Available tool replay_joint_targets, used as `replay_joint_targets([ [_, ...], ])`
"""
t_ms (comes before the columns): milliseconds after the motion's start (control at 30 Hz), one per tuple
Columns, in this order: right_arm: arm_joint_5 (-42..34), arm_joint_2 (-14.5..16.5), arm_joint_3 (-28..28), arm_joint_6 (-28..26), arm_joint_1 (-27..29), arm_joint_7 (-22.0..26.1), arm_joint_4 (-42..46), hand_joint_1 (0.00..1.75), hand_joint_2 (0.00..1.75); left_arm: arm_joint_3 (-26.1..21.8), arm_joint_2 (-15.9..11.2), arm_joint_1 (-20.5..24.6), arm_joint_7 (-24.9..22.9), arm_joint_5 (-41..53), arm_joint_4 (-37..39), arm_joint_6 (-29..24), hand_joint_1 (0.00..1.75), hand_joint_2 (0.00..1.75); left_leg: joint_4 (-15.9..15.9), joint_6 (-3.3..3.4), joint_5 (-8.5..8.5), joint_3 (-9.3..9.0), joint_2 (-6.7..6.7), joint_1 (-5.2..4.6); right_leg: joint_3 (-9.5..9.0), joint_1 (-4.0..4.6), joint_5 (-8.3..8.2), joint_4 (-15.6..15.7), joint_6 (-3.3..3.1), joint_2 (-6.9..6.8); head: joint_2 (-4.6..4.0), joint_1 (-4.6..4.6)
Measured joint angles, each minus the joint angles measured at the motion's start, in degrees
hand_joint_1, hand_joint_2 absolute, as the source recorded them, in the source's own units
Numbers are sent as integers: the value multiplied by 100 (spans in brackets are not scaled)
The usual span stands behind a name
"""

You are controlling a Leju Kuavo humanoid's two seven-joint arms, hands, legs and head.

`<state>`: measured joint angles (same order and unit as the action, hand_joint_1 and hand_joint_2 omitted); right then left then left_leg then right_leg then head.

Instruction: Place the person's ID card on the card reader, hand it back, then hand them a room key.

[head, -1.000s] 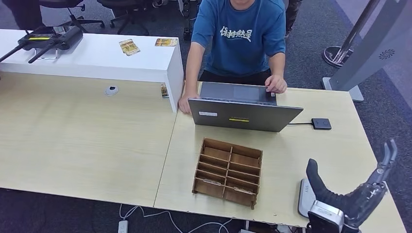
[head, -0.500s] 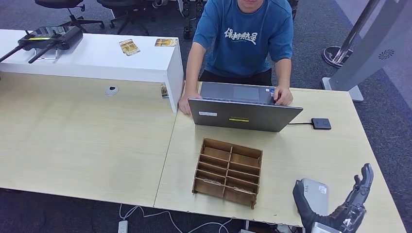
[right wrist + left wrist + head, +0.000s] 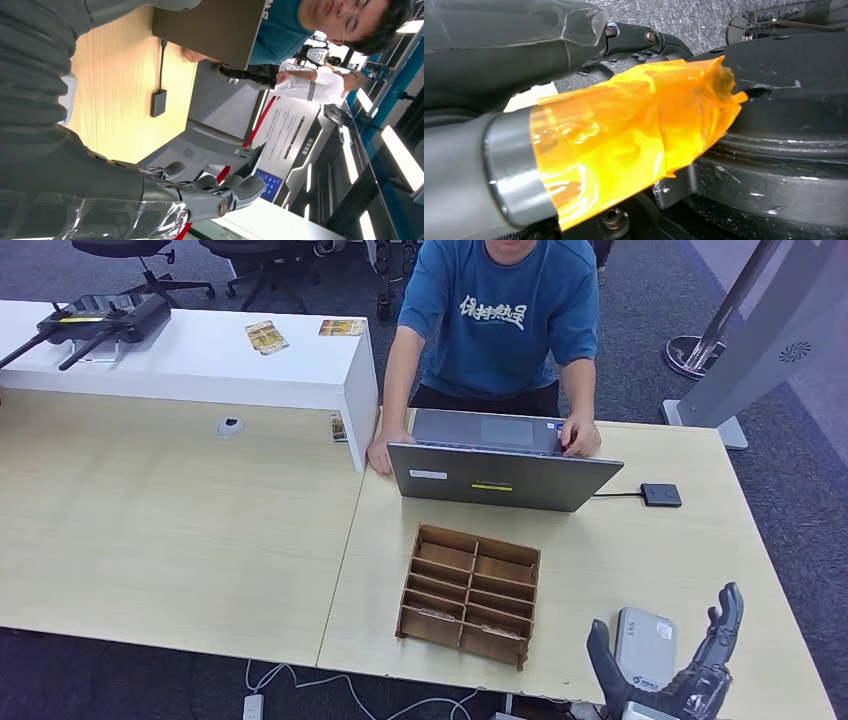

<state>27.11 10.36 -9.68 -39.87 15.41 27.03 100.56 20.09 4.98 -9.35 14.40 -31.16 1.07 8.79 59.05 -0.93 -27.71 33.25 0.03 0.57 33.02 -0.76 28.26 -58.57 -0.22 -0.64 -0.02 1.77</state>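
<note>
A grey card reader [image 3: 645, 648] lies flat near the table's front right corner. My right hand [image 3: 665, 685] rises from the bottom edge just in front of it, open, thumb [image 3: 600, 652] on one side and fingers [image 3: 726, 620] on the other, holding nothing. The right wrist view shows those fingers [image 3: 215, 196] spread in the air and a corner of the reader [image 3: 67, 97]. A wooden divided box [image 3: 470, 595] with card slots stands mid-table. A person in a blue shirt [image 3: 497, 325] leans on an open laptop [image 3: 500, 478]. My left hand [image 3: 589, 145], its thumb wrapped in orange tape, hangs low.
A small black box [image 3: 661, 495] on a cable lies right of the laptop. A raised white counter [image 3: 200, 365] at the back left carries a black controller [image 3: 95, 318] and two cards [image 3: 266, 337]. A grey sign stand [image 3: 760, 350] is beyond the table's right end.
My right hand has sunk toward the table's front edge and uncovered the card reader. The person has shifted one hand a little along the laptop's edge.
</note>
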Motion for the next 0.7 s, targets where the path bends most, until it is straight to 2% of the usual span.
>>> replay_joint_targets([
  [167,157,0,-21,0,1,8,-14,0,175,0,1,0,2,-11,0,4,0,0,0,0,0,0,0,0,0,0,0,0,0,0,0,0],
  [367,1131,-44,-142,-2,-2,-470,-157,0,175,2,-1,-9,2,-78,0,25,0,0,0,0,0,0,0,1,0,0,0,0,0,0,0,0],
  [700,1200,-126,-314,-3,-4,-509,-296,0,175,2,-2,-13,2,-105,0,31,0,0,0,0,0,0,0,0,0,0,0,0,0,0,0,0],
])
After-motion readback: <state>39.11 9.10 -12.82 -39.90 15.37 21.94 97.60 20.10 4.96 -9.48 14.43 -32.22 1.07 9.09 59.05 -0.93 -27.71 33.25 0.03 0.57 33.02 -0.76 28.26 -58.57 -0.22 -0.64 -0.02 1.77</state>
